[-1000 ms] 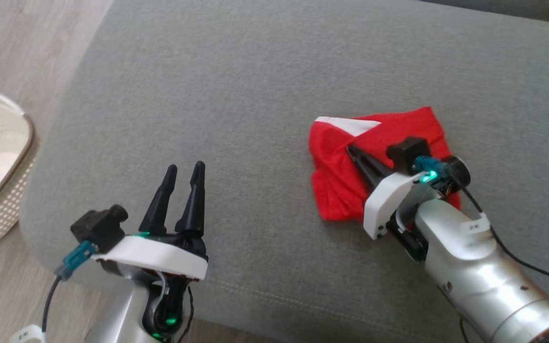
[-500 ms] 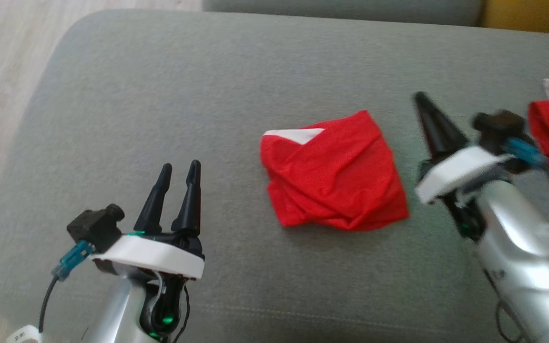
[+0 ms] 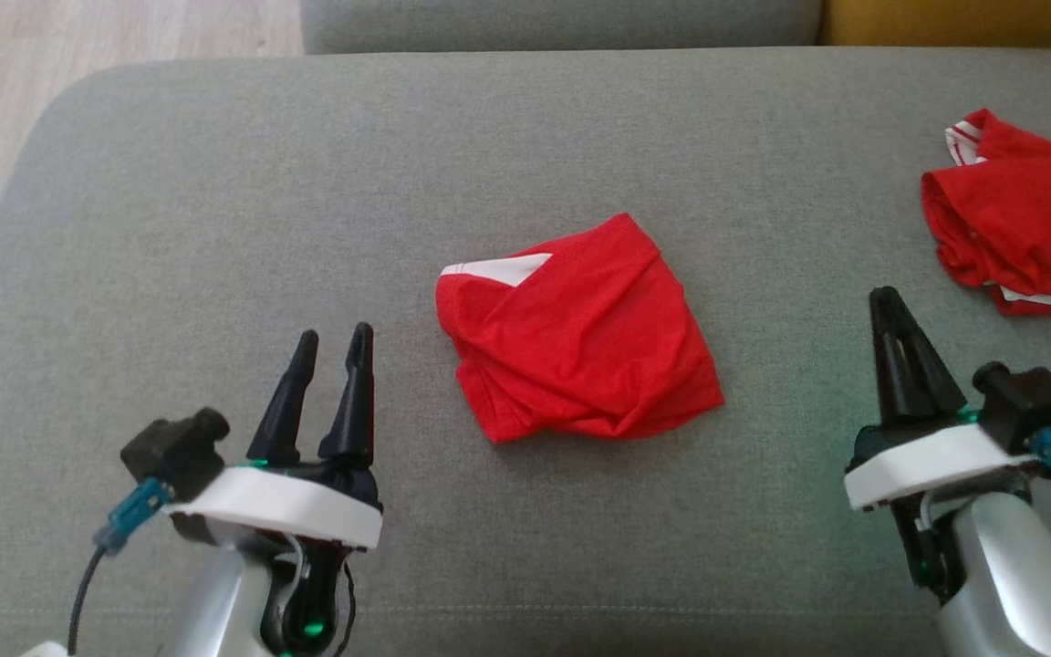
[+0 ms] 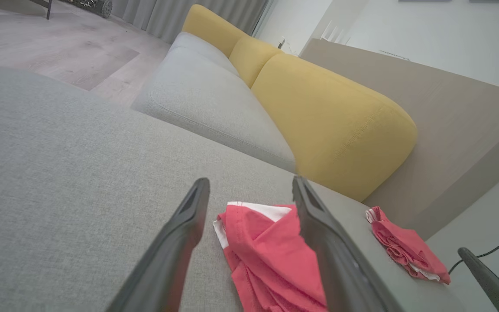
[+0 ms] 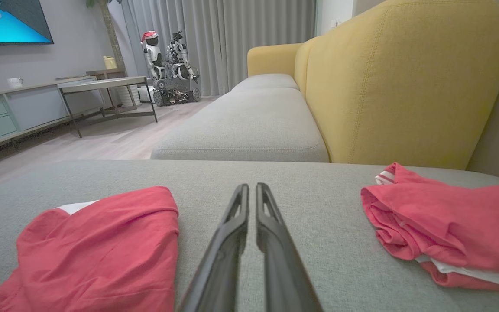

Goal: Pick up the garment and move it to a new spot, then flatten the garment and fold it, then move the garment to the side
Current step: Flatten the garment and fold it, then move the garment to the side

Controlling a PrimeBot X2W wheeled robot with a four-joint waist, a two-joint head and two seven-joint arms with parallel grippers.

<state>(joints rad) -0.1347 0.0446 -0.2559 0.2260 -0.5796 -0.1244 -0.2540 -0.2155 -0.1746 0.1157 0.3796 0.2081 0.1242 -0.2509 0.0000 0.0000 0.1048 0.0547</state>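
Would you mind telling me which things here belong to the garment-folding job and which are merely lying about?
Job: folded red garment mid-cushion; grey cushion it lies on; left gripper, open; right gripper, shut, both empty.
Lying about: second red garment, folded in layers at the cushion's right; yellow sofa back.

Soft even daylight, slightly blurry

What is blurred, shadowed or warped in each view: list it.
Head view: even soft light, a thin shadow under the middle red garment, green glow beside the right hand. Left wrist view: left hand close and blurred, yellow cushion smeared. Right wrist view: crisp, screen bright.
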